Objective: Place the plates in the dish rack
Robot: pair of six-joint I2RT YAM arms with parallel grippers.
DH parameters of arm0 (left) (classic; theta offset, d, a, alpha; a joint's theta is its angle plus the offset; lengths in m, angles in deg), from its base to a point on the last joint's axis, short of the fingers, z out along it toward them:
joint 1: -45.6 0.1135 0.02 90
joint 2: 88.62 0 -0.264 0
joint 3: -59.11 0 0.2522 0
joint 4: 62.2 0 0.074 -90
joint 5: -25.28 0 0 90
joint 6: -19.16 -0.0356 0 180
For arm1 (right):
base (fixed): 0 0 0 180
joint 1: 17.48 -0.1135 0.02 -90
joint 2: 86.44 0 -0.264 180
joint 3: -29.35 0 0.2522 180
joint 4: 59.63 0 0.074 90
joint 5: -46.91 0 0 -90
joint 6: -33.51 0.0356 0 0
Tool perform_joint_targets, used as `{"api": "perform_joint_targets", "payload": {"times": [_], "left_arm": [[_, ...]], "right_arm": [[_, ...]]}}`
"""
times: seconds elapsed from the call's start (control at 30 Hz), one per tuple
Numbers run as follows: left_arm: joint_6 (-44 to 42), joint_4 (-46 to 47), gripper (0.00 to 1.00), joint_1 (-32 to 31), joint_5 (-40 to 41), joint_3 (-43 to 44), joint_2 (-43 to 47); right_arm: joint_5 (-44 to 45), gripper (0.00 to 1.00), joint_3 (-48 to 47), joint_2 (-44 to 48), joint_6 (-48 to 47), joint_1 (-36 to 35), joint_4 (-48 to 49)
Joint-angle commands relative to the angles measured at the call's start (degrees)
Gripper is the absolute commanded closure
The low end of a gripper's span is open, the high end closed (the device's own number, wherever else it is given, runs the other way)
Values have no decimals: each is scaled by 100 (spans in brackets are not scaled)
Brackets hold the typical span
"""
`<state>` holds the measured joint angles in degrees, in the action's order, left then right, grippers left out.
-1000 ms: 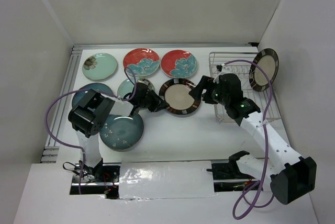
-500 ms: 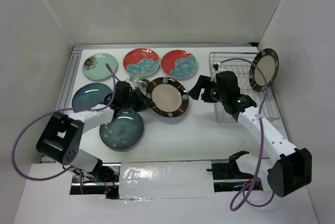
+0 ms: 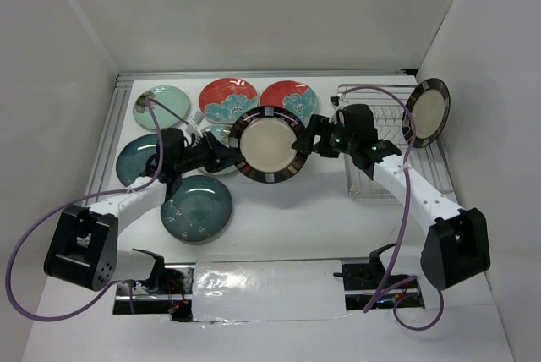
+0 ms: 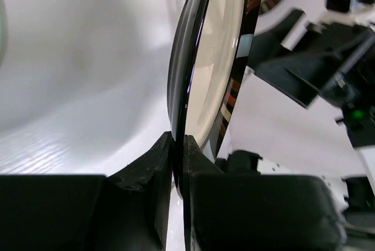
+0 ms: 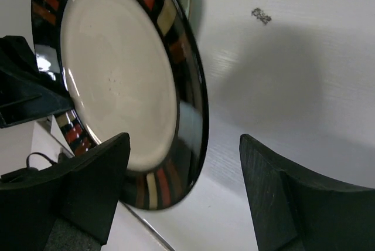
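Observation:
My left gripper [image 3: 228, 152] is shut on the rim of a beige plate with a dark striped rim [image 3: 268, 145] and holds it raised and tilted on edge above the table; the plate fills the left wrist view [image 4: 220, 69] and the right wrist view [image 5: 117, 81]. My right gripper [image 3: 309, 138] is open, its fingers [image 5: 275, 198] on either side of the plate's opposite edge without touching it. A second striped plate [image 3: 427, 112] stands upright in the silver wire dish rack [image 3: 380, 125]. Two red plates [image 3: 226, 98], a mint plate [image 3: 161, 106] and teal plates [image 3: 196, 207] lie flat.
White walls enclose the table on three sides. A metal rail [image 3: 106, 138] runs along the left edge. Purple cables loop from both arms. A small mint plate [image 3: 215, 135] lies partly hidden under the held plate.
The left gripper has lifted the striped plate off the table and carried it up and left, tilting it on edge. The right gripper has moved left to the plate's other edge.

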<state>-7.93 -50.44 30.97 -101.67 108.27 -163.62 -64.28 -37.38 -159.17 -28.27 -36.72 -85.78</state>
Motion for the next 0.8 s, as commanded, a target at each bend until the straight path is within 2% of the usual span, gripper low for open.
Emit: {"api": "perform_joint_targets", "payload": {"times": [0.0, 0.2, 0.3, 0.33, 0.4, 0.43, 0.47, 0.5, 0.53, 0.6, 0.63, 0.67, 0.77], "left_arm": [[291, 1772, 100, 39, -954, 125, 372], [441, 2378, 100, 39, -1262, 125, 267], [441, 2212, 100, 39, -1420, 186, 162], [371, 2125, 100, 39, -1420, 187, 161], [213, 1775, 96, 39, -1420, 248, 161], [4, 1616, 87, 92, -1420, 318, 161], [1, 1432, 76, 92, -1351, 319, 161], [-251, 1203, 62, 92, -1298, 388, 161], [-419, 618, 41, 92, -1228, 511, 161], [-955, -113, 31, 145, -947, 678, 222], [-1174, -552, 21, 197, -632, 923, 223], [-1394, -1409, 17, 198, -438, 1056, 223], [-2115, -2531, 8, 198, 395, 1538, 276]], "right_arm": [[-420, 18, -363, -127, -45, -70, 622], [-860, 24, -310, -294, -45, -123, 851], [-940, 59, -310, -294, -98, -123, 913], [-1009, 76, -310, -234, -98, -123, 913], [-1071, 88, -371, -181, -203, -62, 913], [-1071, 97, -468, -180, -273, -10, 791], [-1071, 100, -529, -180, -335, -9, 712], [-1071, 100, -608, -128, -388, 78, 633], [-1071, 100, -688, -127, -467, 131, 536], [-940, 100, -960, -75, -712, 333, 255], [-731, 100, -1091, -14, -827, 412, 132], [-572, 100, -1397, -13, -1089, 561, -165], [61, 100, -1951, 39, -1564, 912, -580]]}}
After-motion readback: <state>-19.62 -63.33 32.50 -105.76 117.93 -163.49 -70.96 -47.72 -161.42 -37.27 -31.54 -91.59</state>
